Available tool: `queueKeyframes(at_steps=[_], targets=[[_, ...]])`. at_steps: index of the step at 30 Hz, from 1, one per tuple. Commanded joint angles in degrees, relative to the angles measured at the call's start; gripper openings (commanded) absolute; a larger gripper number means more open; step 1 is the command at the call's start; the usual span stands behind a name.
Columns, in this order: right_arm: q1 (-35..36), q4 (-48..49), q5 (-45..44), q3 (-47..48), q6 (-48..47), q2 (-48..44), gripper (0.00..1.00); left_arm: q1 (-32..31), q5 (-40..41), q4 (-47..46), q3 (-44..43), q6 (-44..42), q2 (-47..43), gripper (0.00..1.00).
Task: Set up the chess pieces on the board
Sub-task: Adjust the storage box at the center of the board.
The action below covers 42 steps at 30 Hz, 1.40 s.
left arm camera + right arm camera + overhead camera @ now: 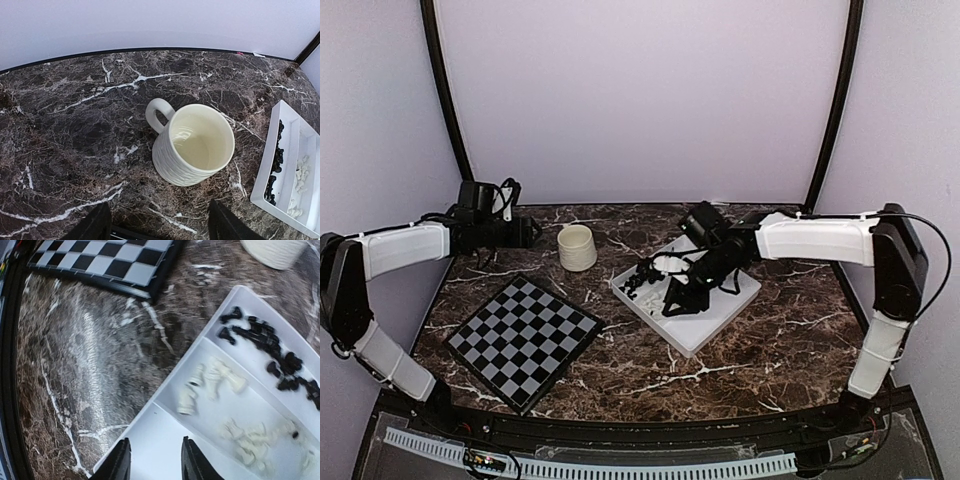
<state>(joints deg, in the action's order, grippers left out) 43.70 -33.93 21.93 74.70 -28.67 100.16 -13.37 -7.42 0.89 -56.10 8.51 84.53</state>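
Over the white tray (pixel 708 325) is where it's all happening right now. Every chessman I can make out is in there: white pieces (pixel 215 377) in the middle compartment, black pieces (pixel 270 347) in the one beyond them. The board (pixel 523 340) lies off to the tray's left, well apart from it, with nothing on it that I can see. So I'd call this the very start of the job, going in for a first pick.

The right gripper (pixel 154 442) hangs above the tray's empty compartment, just beside the white pile. Its fingers are apart with nothing between them, so it's got no piece. The left gripper (pixel 159 210) is parked out to the tray's left and partly open, also empty, looking down at a cream mug (pixel 192 145) that stands between it and the tray.

My guess at the next move: slide across to the white pile and single one out. That looks fiddly, since the pieces are tiny, lying on their sides and bunched together, so grabbing two or knocking them around seems likely.

The tray sits on a dark brown marble-look table (pixel 770 350) with white veins, glossy enough to show glare. Plain pale walls box it in, with black poles behind the tray.
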Motion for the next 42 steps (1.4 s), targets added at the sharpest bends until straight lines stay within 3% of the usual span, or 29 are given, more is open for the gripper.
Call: queueKeyframes(at_steps=[1, 7, 15, 25, 34, 38, 42], targets=[[6.55, -3.47, -2.42, 4.92, -0.39, 6.68, 0.30, -0.28, -3.44, 1.91, -2.00, 1.14, 1.35, 0.65], [12.22, -0.84, -6.46, 3.97, 0.63, 10.17, 0.25, -2.32, -5.66, 3.06, -3.63, -0.41, 4.13, 0.61], [11.86, 0.65, -13.20, 0.62, 5.09, 10.58, 0.13, -2.54, -5.41, 3.07, -3.77, -0.53, 4.17, 0.61], [5.00, 1.70, -15.74, -4.82, 6.58, 6.32, 0.10, -3.68, -9.32, 0.69, -3.17, -0.68, 3.98, 0.59], [-4.00, 3.59, -15.61, -12.14, 6.44, 1.04, 0.09, -14.33, -3.11, 1.39, -8.67, 1.46, 8.44, 0.55], [-5.81, 3.62, -13.55, -15.04, 5.31, -1.90, 0.10, -18.03, 1.57, 1.83, -14.73, 7.14, 15.40, 0.43], [-5.82, 0.62, -6.31, -17.13, 2.55, -6.52, 0.14, -20.67, 3.07, 2.52, -22.22, 11.58, 24.32, 0.18]])
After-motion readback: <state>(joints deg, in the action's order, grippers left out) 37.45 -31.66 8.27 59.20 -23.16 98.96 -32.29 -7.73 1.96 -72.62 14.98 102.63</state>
